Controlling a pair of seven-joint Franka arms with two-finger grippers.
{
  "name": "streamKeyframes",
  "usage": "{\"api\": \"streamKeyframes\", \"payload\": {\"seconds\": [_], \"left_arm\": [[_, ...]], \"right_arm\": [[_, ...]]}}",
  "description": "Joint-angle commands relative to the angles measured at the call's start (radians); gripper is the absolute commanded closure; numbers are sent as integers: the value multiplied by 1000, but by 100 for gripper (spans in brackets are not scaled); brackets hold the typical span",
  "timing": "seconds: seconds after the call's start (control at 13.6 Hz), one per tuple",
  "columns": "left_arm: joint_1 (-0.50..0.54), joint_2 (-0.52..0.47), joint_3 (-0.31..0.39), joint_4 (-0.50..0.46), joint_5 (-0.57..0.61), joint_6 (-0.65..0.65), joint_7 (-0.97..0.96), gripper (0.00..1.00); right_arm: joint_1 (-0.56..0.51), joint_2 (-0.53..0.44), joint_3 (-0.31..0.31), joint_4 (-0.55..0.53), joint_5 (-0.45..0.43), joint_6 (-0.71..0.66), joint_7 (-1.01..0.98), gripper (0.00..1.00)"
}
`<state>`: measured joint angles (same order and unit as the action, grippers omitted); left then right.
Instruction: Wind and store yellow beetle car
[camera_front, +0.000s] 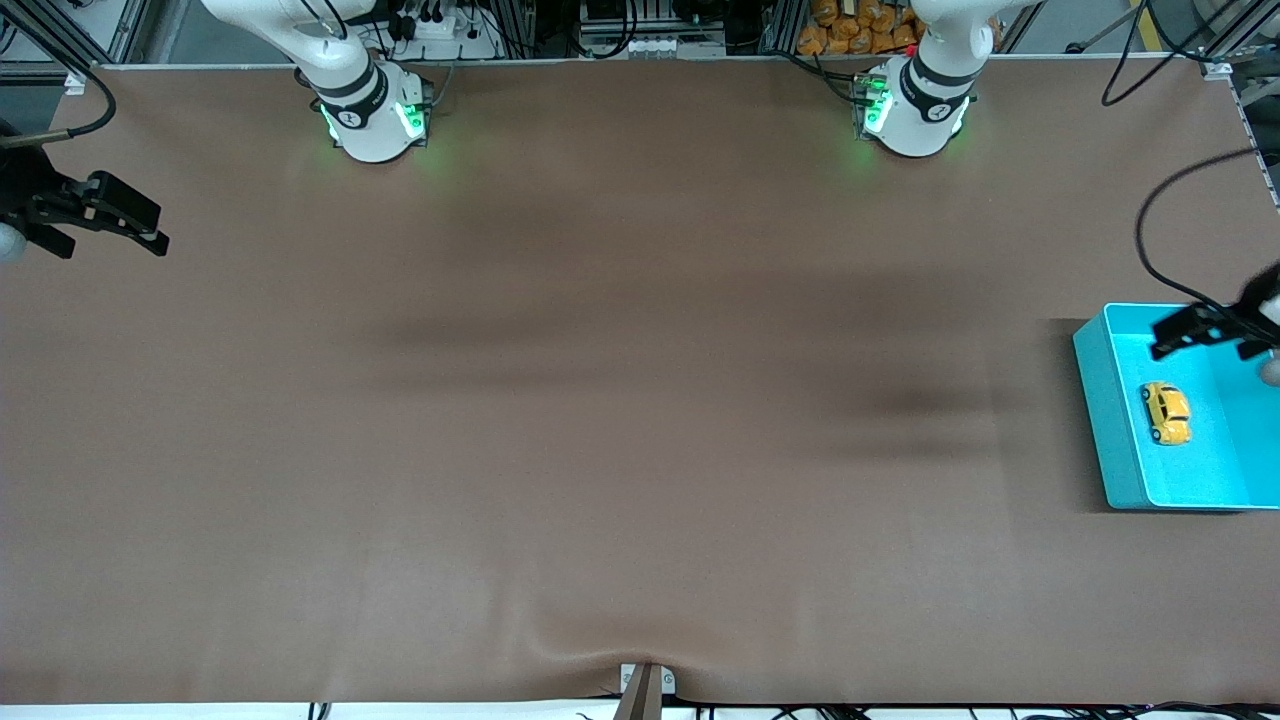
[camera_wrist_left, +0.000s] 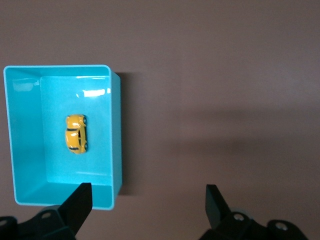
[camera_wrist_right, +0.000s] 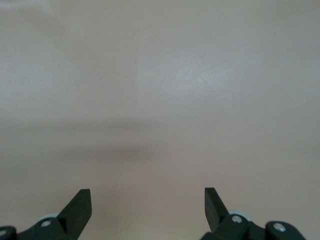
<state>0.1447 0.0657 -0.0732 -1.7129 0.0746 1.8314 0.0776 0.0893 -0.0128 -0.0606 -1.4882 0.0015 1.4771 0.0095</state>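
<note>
Yellow beetle car: one, inside one teal bin.

White arm bases with black collar bands and green lights, black left gripper and right gripper with wedge fingers, silver screws, black cables.

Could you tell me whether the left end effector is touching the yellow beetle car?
Apart: in the left wrist view, the open left end effector hangs above the car.
</note>
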Motion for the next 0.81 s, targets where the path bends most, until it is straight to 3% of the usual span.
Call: {"api": "streamKeyframes", "payload": {"seconds": [0.0, 0.37, 0.73], "left_arm": [[-186, -87, 119, -25, -19, -92, -64, 0], [-232, -151, 82, 7, -62, -213, -148, 0], [-223, -155, 90, 85, -52, -351, -6, 0]], "right_arm": [[3, -4, -1, -1, -1, 0, 9, 0], [3, -4, -2, -1, -1, 0, 9, 0], [3, -3, -2, -1, -2, 0, 9, 0]]}}
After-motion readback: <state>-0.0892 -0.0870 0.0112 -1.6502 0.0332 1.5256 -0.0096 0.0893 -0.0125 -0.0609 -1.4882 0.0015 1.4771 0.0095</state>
